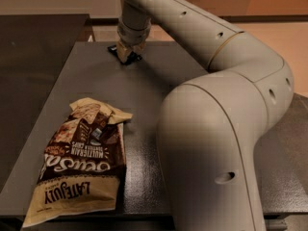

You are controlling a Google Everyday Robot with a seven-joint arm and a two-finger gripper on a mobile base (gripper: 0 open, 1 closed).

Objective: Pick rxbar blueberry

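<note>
The rxbar blueberry is a small dark flat bar at the far end of the grey table. Only its edges show, on either side of the gripper. My gripper is down on the bar, at the table's surface. The arm reaches from the near right across the table to it. I cannot tell whether the bar is off the table.
A large brown-and-tan chip bag lies at the near left of the table, well apart from the gripper. A dark counter stands to the left. The arm's bulky elbow covers the near right of the table.
</note>
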